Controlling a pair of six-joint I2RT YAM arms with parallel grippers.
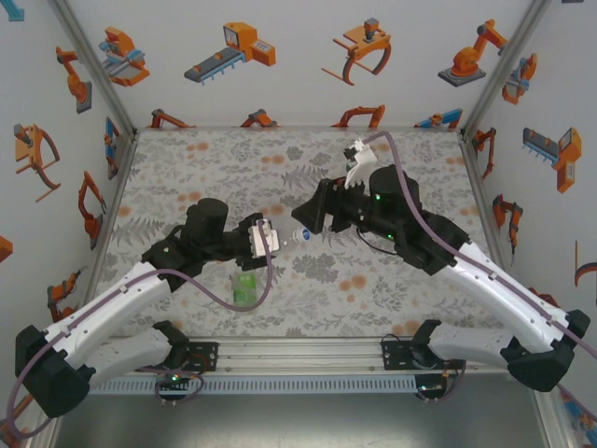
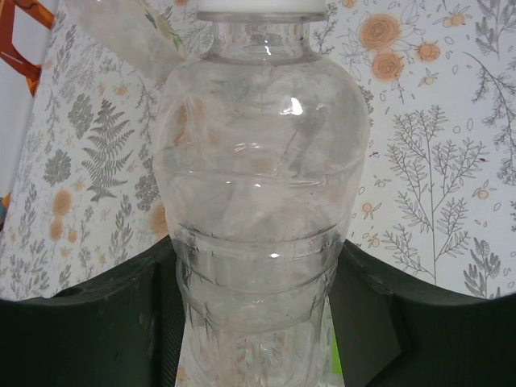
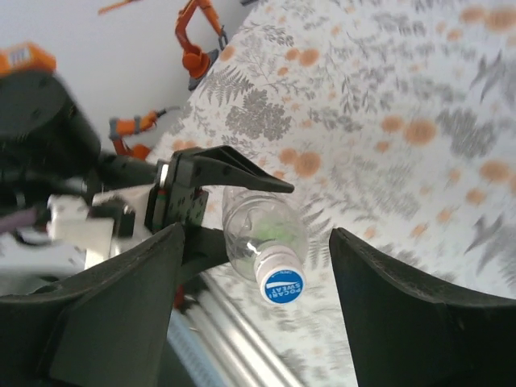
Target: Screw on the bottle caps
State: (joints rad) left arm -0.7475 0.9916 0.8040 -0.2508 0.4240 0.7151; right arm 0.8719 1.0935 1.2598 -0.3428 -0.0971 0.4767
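Left claw (image 1: 275, 237) clamped on the body of a clear bottle (image 2: 258, 161), held level above the middle of the table (image 1: 401, 163). Its white, blue-labelled cap (image 3: 282, 284) sits on the neck just below the parted fingers of the right claw (image 3: 258, 238), apparently touching neither. A green-tinted bottle (image 1: 244, 287) rests on the table nearer the front edge.

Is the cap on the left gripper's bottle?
On: the cap sits on the neck of the clear bottle; how tight, cannot tell.
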